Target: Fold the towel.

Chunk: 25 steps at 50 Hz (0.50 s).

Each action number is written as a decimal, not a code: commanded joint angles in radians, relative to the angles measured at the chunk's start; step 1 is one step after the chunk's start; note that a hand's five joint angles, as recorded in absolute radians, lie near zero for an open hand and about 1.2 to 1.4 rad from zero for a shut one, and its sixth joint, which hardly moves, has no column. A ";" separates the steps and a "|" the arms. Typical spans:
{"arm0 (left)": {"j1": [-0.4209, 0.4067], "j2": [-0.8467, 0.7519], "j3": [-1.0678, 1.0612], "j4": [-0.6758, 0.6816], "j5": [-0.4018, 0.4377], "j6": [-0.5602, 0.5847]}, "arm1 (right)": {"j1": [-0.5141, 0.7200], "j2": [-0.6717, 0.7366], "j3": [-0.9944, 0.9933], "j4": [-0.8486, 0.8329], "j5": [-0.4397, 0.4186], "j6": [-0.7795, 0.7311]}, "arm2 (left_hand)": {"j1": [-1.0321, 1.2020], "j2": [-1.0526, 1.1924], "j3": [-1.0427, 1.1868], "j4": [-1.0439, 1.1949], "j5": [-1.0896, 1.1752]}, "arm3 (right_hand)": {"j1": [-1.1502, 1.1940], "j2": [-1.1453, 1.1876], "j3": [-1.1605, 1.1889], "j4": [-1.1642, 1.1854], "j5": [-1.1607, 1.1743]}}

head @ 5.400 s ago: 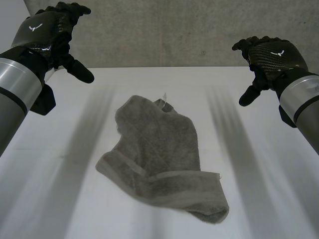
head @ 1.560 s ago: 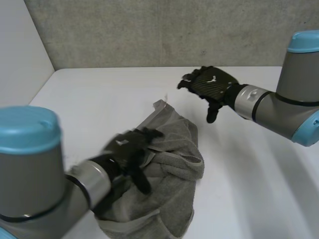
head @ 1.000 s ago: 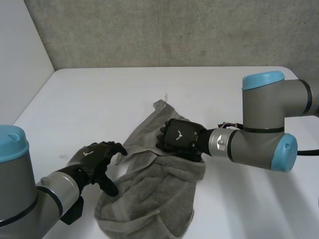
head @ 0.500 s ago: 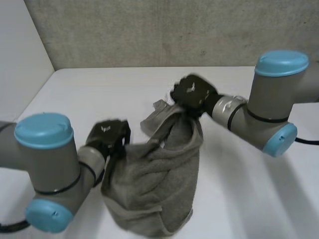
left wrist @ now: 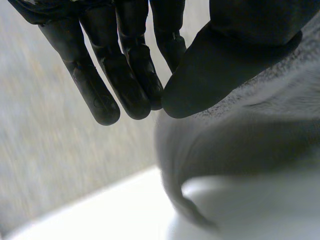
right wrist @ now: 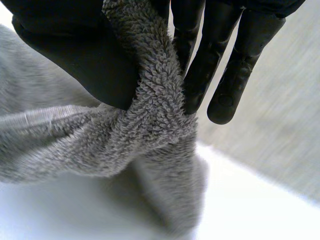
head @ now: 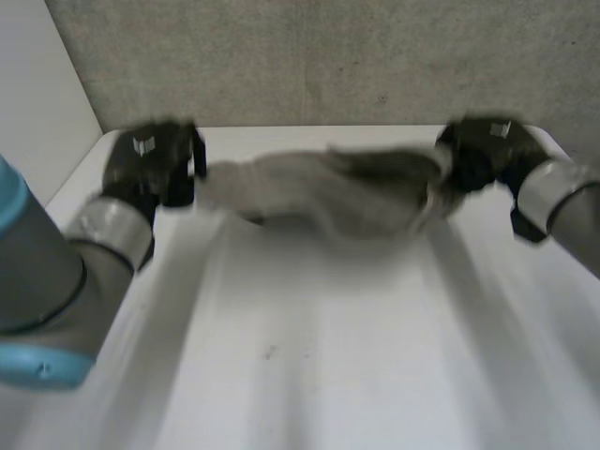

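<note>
Towel [head: 323,187] is held up over the far edge of the table [head: 309,366] and stretched sideways between both hands, with its lower edge sagging mid-span. Left hand [head: 150,167], by the far left corner, has its thumb clamped onto one towel end. Right hand [head: 480,150], by the far right corner, pinches the other end, bunched, between thumb and fingers. A wide stretch of white tabletop shows between the towel and the near edge.

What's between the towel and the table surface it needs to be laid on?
Nothing visible. The towel hangs stretched between the left robot hand and the right robot hand, each pinching one end, with bare table under it.
</note>
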 commanded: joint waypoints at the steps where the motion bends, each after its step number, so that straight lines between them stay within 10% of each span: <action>1: 0.067 -0.053 -0.207 0.002 0.072 0.002 | -0.047 0.076 0.133 0.261 -0.140 -0.172 | 0.224 0.179 0.180 0.180 0.191 | -0.232 -0.054 -0.060 -0.060 -0.050; 7: 0.109 -0.065 -0.208 -0.009 0.110 0.008 | -0.044 0.052 0.158 0.209 -0.137 -0.248 | -0.140 -0.185 -0.184 -0.184 -0.173 | -1.160 -0.982 -0.988 -0.989 -0.978; 9: 0.130 -0.059 -0.198 -0.018 0.119 0.013 | -0.043 0.027 0.163 0.180 -0.137 -0.261 | -0.678 -0.723 -0.722 -0.723 -0.711 | -1.213 -1.035 -1.041 -1.042 -1.031; 16: 0.137 0.055 -0.204 -0.053 0.125 0.011 | -0.021 -0.085 0.186 0.080 -0.177 -0.367 | -0.823 -0.868 -0.867 -0.868 -0.856 | -1.213 -1.035 -1.041 -1.042 -1.031; 25: 0.121 0.212 -0.335 -0.057 0.128 0.013 | 0.093 -0.054 0.180 0.112 -0.255 -0.850 | -0.897 -0.942 -0.941 -0.942 -0.930 | -1.179 -1.002 -1.007 -1.008 -0.998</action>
